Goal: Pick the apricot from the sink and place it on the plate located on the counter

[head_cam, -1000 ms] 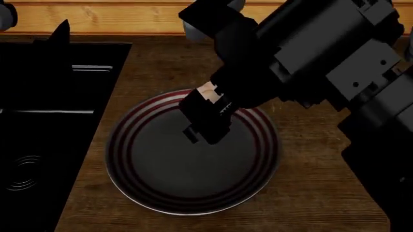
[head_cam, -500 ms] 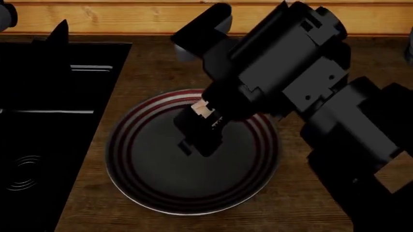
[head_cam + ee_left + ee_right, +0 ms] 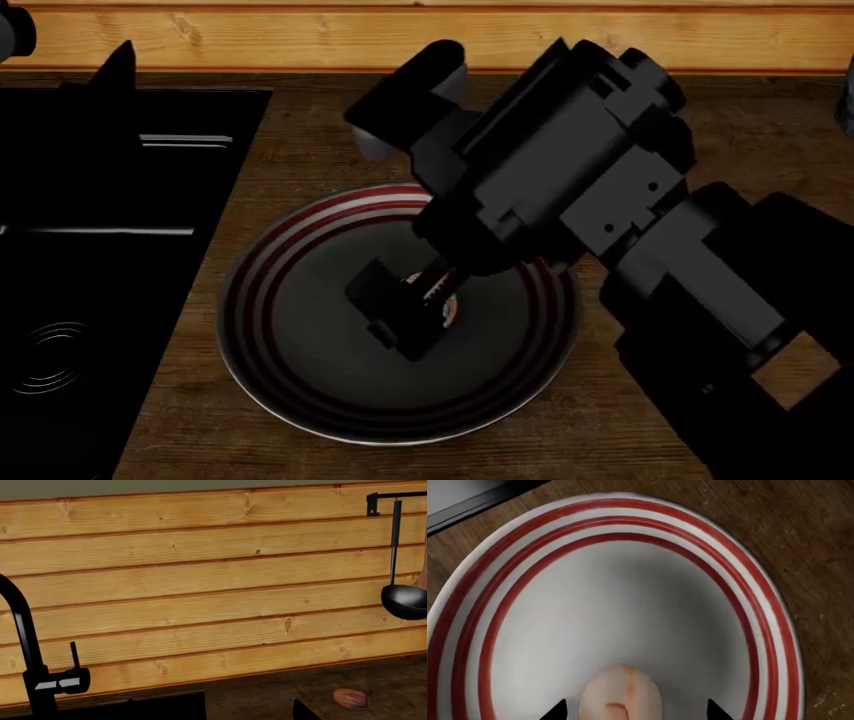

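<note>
I have the right gripper low over the middle of the plate, at the head frame's centre, jaws spread around the apricot; I cannot tell whether they touch it. The plate sits on the bench, right of the sink. My left gripper is a dark shape over the sink at the left.

A kitchen. A brown wood worktop runs along a wall of pale pine planks. At the left a glossy black sink is set into it, with a ringed drain and a black faucet at the far edge. A black ladle hangs on the wall, and a striped dinner plate sits beside the sink.
</note>
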